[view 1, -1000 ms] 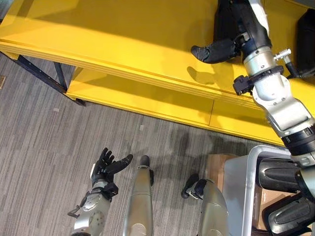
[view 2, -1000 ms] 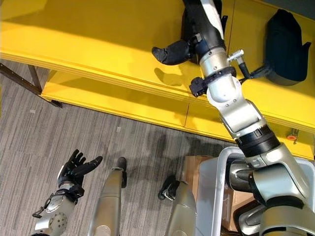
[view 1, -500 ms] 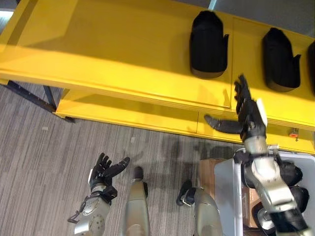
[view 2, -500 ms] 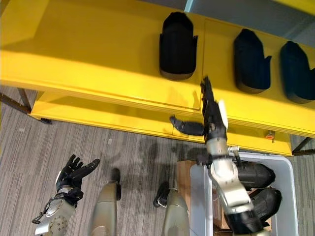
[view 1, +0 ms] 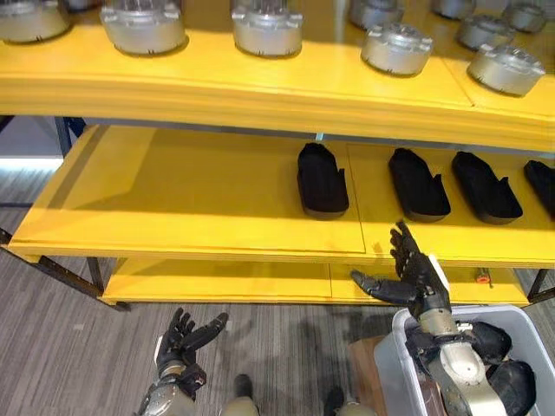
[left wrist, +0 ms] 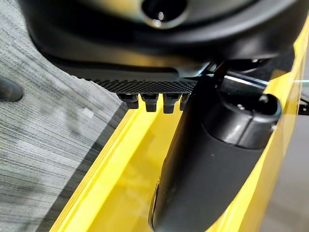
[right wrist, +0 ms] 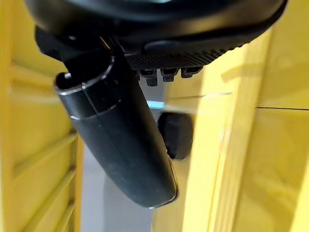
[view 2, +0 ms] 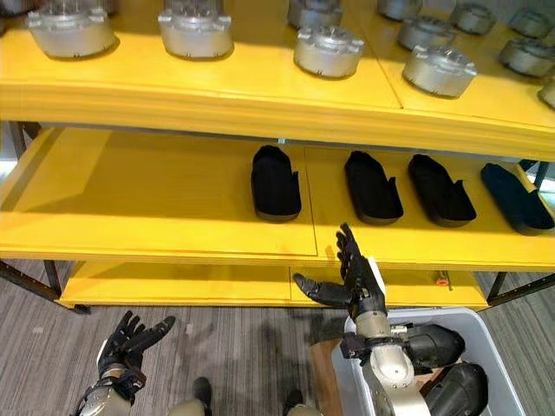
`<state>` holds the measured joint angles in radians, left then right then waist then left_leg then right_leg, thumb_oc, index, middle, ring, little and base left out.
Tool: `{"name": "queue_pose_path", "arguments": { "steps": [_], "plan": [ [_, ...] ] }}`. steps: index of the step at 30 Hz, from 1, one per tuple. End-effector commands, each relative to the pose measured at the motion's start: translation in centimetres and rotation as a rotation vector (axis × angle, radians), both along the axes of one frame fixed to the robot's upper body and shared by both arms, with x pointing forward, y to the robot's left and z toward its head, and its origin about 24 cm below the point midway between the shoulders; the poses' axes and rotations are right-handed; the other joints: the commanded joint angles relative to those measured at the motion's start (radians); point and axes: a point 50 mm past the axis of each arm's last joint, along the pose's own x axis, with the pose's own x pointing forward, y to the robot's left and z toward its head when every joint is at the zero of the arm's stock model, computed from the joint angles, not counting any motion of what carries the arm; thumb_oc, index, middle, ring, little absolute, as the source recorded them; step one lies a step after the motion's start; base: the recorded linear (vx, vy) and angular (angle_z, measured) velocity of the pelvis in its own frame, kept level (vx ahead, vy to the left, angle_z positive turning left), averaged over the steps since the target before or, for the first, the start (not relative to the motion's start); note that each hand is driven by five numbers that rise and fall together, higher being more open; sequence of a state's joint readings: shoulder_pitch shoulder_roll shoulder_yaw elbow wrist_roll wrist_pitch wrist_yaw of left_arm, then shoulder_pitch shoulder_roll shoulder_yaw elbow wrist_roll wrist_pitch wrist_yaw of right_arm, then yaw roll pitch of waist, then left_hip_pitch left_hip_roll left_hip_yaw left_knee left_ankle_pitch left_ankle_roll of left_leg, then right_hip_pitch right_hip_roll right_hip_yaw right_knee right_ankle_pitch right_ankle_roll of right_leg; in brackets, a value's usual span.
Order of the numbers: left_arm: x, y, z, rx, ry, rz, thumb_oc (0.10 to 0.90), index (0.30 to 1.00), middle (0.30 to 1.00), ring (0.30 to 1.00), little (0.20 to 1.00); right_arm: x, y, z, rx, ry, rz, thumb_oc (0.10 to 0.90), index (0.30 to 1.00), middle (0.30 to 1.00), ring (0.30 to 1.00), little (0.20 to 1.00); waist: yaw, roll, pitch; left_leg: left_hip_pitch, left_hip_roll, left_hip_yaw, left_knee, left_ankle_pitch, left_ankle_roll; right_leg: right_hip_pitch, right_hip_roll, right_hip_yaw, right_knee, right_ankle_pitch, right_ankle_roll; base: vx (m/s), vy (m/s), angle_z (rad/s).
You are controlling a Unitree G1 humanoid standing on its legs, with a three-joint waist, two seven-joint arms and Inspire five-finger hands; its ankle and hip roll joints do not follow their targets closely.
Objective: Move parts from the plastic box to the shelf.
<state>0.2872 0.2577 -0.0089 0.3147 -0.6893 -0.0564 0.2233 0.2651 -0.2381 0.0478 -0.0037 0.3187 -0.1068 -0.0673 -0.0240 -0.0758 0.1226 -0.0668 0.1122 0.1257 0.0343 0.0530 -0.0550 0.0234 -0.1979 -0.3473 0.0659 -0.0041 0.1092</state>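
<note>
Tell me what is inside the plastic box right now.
The plastic box holds at least two black parts, lying against each other. The right arm crosses the box's near side and covers what lies under it, so the full count is unclear. The right hand is above it, fingers spread, empty.

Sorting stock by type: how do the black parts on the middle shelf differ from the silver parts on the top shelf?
The black parts are long, matte and shoe-shaped, lying flat in a row on the middle shelf. The silver parts are round, metallic and drum-like, standing upright on the top shelf. Both kinds rest on yellow boards, spaced apart.
</note>
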Motion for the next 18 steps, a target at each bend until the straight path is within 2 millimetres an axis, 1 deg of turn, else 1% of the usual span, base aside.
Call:
{"name": "queue_pose_path", "arguments": {
  "steps": [1, 2, 3, 4, 7, 11, 12, 13, 14, 15, 16, 17, 18],
  "plan": [
    [2.5, 0.4, 3.0, 0.088, -0.172, -0.093, 0.9, 1.0, 1.0, 1.0, 1.0, 1.4, -1.1, 2.9, -0.044, -0.141, 0.012, 0.9, 1.0, 1.0, 1.0, 1.0, -0.017, 0.014, -0.033, 0.054, 0.051, -0.042, -0.096, -0.046, -0.021, -0.011, -0.027, 0.065, -0.07, 0.043, 0.088, 0.01, 0.083, -0.15],
    [2.5, 0.3, 3.0, 0.091, -0.177, -0.101, 0.9, 1.0, 1.0, 1.0, 1.0, 1.1, -1.0, 2.1, -0.021, -0.11, -0.006, 0.9, 1.0, 1.0, 1.0, 1.0, -0.019, 0.016, -0.04, 0.065, 0.051, -0.035, -0.113, -0.041, -0.022, -0.005, -0.027, 0.068, -0.087, 0.05, 0.091, 0.01, 0.057, -0.14],
    [2.5, 0.3, 3.0, 0.091, -0.177, -0.101, 0.9, 1.0, 1.0, 1.0, 1.0, 1.1, -1.0, 2.1, -0.021, -0.11, -0.006, 0.9, 1.0, 1.0, 1.0, 1.0, -0.018, 0.015, -0.04, 0.066, 0.051, -0.034, -0.114, -0.041, -0.022, -0.004, -0.027, 0.068, -0.089, 0.051, 0.091, 0.0, 0.091, -0.16],
    [2.5, 0.1, 2.9, 0.102, -0.17, -0.117, 0.9, 1.0, 1.0, 1.0, 1.0, 0.7, -1.1, 1.1, -0.004, -0.066, -0.037, 0.9, 1.0, 1.0, 1.0, 1.0, -0.024, 0.016, -0.049, 0.083, 0.048, -0.017, -0.122, -0.047, -0.021, 0.001, -0.029, 0.081, -0.104, 0.066, 0.096, -0.01, 0.09, -0.16],
    [2.6, 0.2, 3.1, 0.123, -0.172, -0.132, 0.9, 1.0, 1.0, 1.0, 1.0, 0.3, -1.4, 0.5, 0.045, -0.043, -0.09, 0.9, 1.0, 1.0, 1.0, 1.0, -0.031, 0.016, -0.054, 0.102, 0.033, 0.0, -0.117, -0.063, -0.008, 0.005, -0.047, 0.099, -0.1, 0.085, 0.107, 0.0, 0.128, -0.18],
    [2.9, 0.4, 3.6, 0.154, -0.193, -0.151, 0.9, 1.0, 1.0, 1.0, 1.0, 0.0, -1.7, 0.3, 0.068, -0.04, -0.114, 0.9, 1.0, 1.0, 1.0, 1.0, -0.044, 0.006, -0.043, 0.109, -0.005, 0.019, -0.098, -0.09, 0.019, -0.008, -0.085, 0.131, -0.065, 0.109, 0.127, 0.0, 0.16, -0.26],
    [3.1, 0.5, 3.8, 0.169, -0.199, -0.16, 0.9, 1.0, 1.0, 1.0, 1.0, -0.1, -1.9, 0.4, 0.077, -0.045, -0.128, 0.9, 1.0, 1.0, 1.0, 1.0, -0.05, 0.004, -0.037, 0.103, -0.015, 0.02, -0.088, -0.097, 0.026, -0.013, -0.097, 0.137, -0.053, 0.115, 0.132, -0.01, 0.254, -0.18],
    [3.4, 0.5, 4.3, 0.191, -0.213, -0.187, 0.9, 1.0, 1.0, 1.0, 1.0, -0.5, -2.3, 0.5, 0.084, -0.052, -0.154, 0.9, 1.0, 1.0, 1.0, 1.0, -0.065, -0.001, -0.026, 0.098, -0.034, 0.02, -0.076, -0.109, 0.04, -0.028, -0.119, 0.153, -0.021, 0.132, 0.141, -0.01, 0.192, -0.14],
    [3.4, 0.5, 4.3, 0.191, -0.213, -0.187, 0.9, 1.0, 1.0, 1.0, 1.0, -0.5, -2.3, 0.5, 0.084, -0.052, -0.154, 0.9, 1.0, 1.0, 1.0, 1.0, -0.064, -0.001, -0.026, 0.097, -0.035, 0.021, -0.075, -0.11, 0.041, -0.031, -0.12, 0.154, -0.019, 0.131, 0.141, -0.09, 0.259, -0.04],
    [4.0, 0.7, 4.9, 0.228, -0.235, -0.215, 0.9, 1.0, 1.0, 1.0, 1.0, -0.9, -2.7, 0.6, 0.099, -0.065, -0.185, 0.9, 1.0, 1.0, 1.0, 1.0, -0.085, -0.007, 0.001, 0.088, -0.053, 0.032, -0.063, -0.117, 0.056, -0.065, -0.138, 0.179, 0.008, 0.162, 0.15, -0.16, 0.232, -0.06],
    [4.3, 0.8, 5.1, 0.244, -0.24, -0.219, 0.9, 1.0, 1.0, 1.0, 1.0, -1.0, -3.0, 0.7, 0.09, -0.071, -0.213, 0.9, 1.0, 1.0, 1.0, 1.0, -0.099, -0.012, 0.02, 0.089, -0.064, 0.064, -0.058, -0.131, 0.065, -0.091, -0.148, 0.212, -0.003, 0.238, 0.153, -0.18, 0.285, -0.29],
    [4.2, 0.8, 5.0, 0.246, -0.239, -0.215, 0.9, 1.0, 1.0, 1.0, 1.0, -1.2, -3.1, 0.9, 0.099, -0.083, -0.228, 0.9, 1.0, 1.0, 1.0, 1.0, -0.101, -0.012, 0.024, 0.09, -0.069, 0.089, -0.054, -0.137, 0.069, -0.106, -0.155, 0.225, -0.019, 0.28, 0.153, -0.14, 0.277, -0.63],
    [4.0, 1.0, 5.0, 0.242, -0.238, -0.202, 0.9, 1.0, 1.0, 1.0, 1.0, -1.2, -3.3, 0.9, 0.103, -0.085, -0.242, 0.9, 1.0, 1.0, 1.0, 1.0, -0.095, -0.004, 0.04, 0.103, -0.072, 0.14, -0.044, -0.155, 0.082, -0.137, -0.168, 0.182, -0.01, 0.293, 0.153, -0.06, 0.271, -1.1]
  ]
}}
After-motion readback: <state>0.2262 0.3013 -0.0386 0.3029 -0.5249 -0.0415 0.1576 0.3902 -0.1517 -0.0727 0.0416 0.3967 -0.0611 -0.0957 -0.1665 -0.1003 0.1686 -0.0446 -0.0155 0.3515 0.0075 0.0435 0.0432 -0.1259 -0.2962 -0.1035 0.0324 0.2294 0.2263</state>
